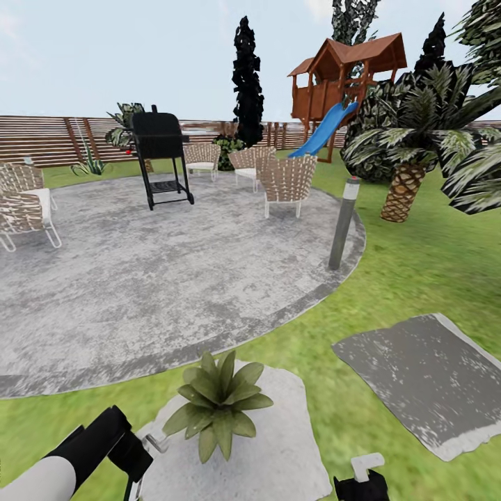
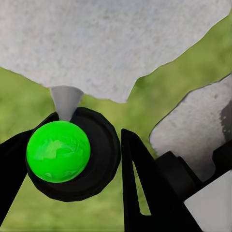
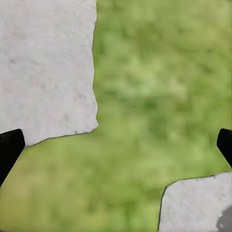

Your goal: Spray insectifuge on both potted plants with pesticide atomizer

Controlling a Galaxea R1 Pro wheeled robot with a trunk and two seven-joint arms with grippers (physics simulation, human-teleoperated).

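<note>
One potted plant, a low rosette of pointed green leaves, stands on a pale stepping stone right in front of me. My left gripper hangs just left of it, shut on the pesticide atomizer, which the left wrist view shows as a dark round body with a bright green centre and a pale nozzle. A pale bit of the atomizer pokes out toward the plant. Far back by the fence grows a second low spiky plant. My right gripper is open over the lawn, its fingertips wide apart.
A round grey patio lies ahead with wicker chairs, a black grill and a grey bollard light. A darker stepping stone is on the right, with a palm and a playhouse with a blue slide beyond.
</note>
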